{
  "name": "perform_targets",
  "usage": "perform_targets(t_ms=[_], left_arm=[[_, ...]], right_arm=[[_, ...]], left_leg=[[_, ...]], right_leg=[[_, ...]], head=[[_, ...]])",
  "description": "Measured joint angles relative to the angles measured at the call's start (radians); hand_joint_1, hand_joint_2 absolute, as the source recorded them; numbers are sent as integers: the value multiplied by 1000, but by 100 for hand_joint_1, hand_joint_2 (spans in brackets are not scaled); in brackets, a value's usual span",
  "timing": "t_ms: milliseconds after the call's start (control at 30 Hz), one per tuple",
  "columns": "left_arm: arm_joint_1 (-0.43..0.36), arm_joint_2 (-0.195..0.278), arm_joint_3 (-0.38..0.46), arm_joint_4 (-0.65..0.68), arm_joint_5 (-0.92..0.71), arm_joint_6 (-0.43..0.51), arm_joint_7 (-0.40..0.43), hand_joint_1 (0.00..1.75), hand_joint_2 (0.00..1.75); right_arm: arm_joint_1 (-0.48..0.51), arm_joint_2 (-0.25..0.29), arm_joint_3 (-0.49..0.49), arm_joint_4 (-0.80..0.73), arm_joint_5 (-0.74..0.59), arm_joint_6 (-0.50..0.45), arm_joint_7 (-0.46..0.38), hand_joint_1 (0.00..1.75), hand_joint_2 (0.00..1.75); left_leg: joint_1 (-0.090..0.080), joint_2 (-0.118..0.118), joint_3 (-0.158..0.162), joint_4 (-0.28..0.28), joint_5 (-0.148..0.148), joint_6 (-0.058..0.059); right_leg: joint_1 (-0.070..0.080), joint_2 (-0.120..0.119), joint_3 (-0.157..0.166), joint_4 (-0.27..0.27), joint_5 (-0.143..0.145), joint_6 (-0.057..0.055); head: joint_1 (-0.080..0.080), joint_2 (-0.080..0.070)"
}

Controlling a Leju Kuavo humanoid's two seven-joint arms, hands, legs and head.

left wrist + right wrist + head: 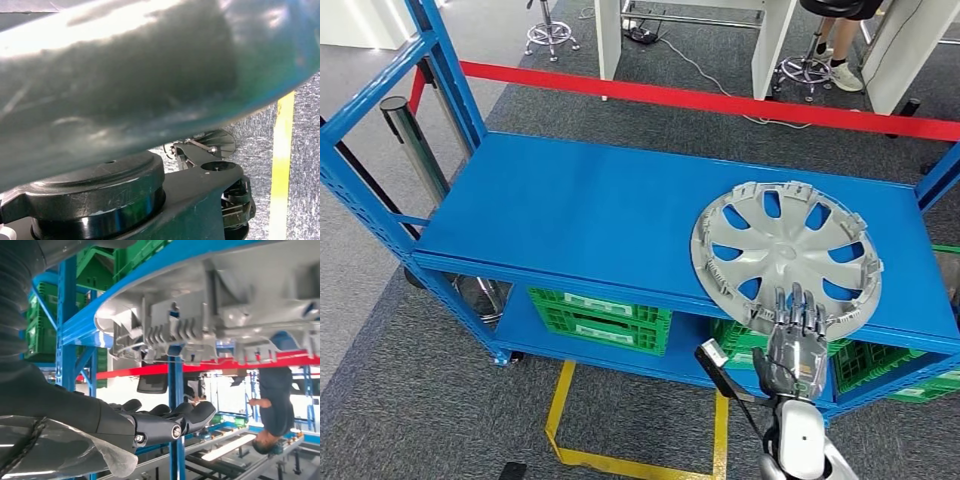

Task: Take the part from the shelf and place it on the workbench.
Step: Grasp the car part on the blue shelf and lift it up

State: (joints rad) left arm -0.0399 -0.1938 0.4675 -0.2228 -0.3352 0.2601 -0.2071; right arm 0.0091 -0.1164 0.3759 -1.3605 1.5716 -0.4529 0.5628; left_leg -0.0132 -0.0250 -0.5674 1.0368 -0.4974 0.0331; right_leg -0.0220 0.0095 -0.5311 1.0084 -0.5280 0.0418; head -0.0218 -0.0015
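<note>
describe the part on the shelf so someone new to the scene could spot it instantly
Find the blue metal shelf and look along its top deck to its right end. The hubcap lies there, by the right robot hand: a round silver disc with spoke cutouts, unlike the green crates below.

I'm looking down on the blue metal shelf (569, 215), its top deck a flat painted sheet carried by perforated blue uprights. One thing lies directly on that deck: the silver wheel cover (786, 255), inner side up (ribs and clips show around its rim), toward the right end with its near edge hanging over the front lip. On the lower deck I see green plastic crates (601, 318), one left of centre and more at the right. The frame stands on grey carpet (410, 400) marked with yellow tape (560, 415).
</note>
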Motion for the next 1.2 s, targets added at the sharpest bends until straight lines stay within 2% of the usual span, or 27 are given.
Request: perform_targets(t_ms=[633, 767, 933, 1200], left_arm=[[-2, 0, 15, 0, -2, 4, 2, 0, 0], [-2, 0, 15, 0, -2, 7, -5, 0, 0], [-3, 3, 23, 0, -1, 14, -5, 0, 0], [-6, 3, 44, 0, 4, 24, 3, 0, 0]], right_arm=[[-26, 0, -20, 80, 0, -12, 30, 0, 175], [-33, -1, -23, 94, 0, -17, 64, 0, 175], [-60, -7, -76, 151, 0, -45, 39, 0, 175], [-88, -21, -113, 208, -1, -62, 48, 0, 175]], left_leg=[[0, 0, 0, 0, 0, 0], [0, 0, 0, 0, 0, 0], [0, 0, 0, 0, 0, 0], [0, 0, 0, 0, 0, 0]], right_leg=[[0, 0, 0, 0, 0, 0], [0, 0, 0, 0, 0, 0], [0, 0, 0, 0, 0, 0], [0, 0, 0, 0, 0, 1]], head=[[0, 0], [0, 0], [0, 0], [0, 0]])
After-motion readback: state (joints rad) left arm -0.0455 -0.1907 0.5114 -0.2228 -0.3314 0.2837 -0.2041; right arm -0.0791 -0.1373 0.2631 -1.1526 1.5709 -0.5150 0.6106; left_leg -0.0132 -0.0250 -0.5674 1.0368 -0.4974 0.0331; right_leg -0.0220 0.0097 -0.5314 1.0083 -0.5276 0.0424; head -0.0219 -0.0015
